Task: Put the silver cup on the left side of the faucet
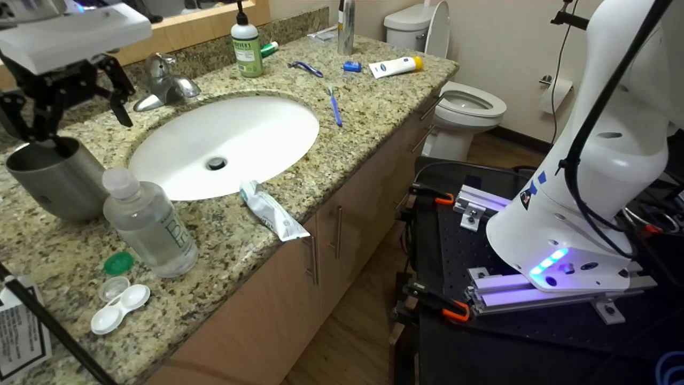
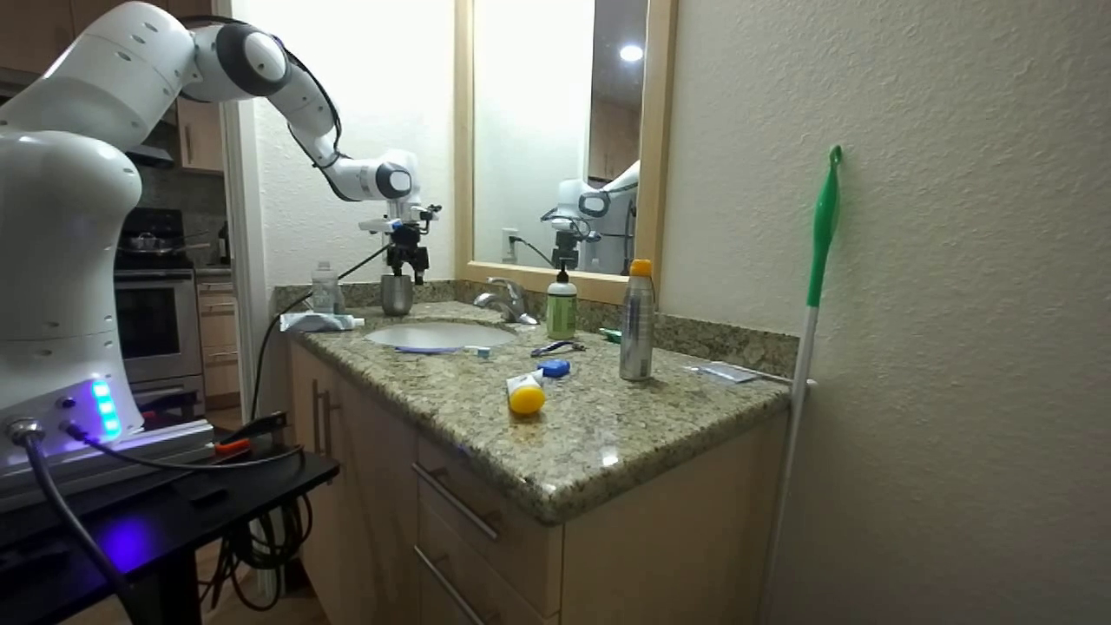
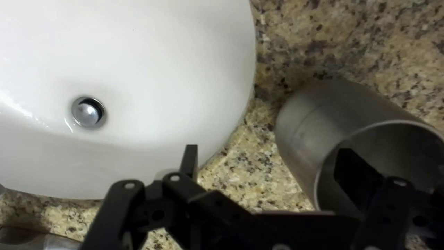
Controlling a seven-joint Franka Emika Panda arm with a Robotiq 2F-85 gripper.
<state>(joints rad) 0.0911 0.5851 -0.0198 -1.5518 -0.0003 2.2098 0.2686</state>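
Observation:
The silver cup (image 1: 75, 187) stands upright on the granite counter beside the sink, near the clear bottle. It also shows in an exterior view (image 2: 397, 297) and at the right of the wrist view (image 3: 308, 128). My gripper (image 1: 90, 131) is open above the cup, also seen in an exterior view (image 2: 407, 274). In the wrist view, one finger of the gripper (image 3: 267, 151) is over or inside the cup's mouth; the other is outside it, over the sink edge. The faucet (image 1: 166, 85) stands behind the sink, also in an exterior view (image 2: 508, 302); its edge shows in the wrist view (image 3: 52, 242).
The clear water bottle (image 1: 152, 224) stands close to the cup. The white sink (image 1: 267, 123) lies between the cup and the toothbrush (image 1: 335, 109). A green soap bottle (image 1: 247, 51) stands past the faucet. A toothpaste tube (image 1: 272, 214) lies at the counter's front edge.

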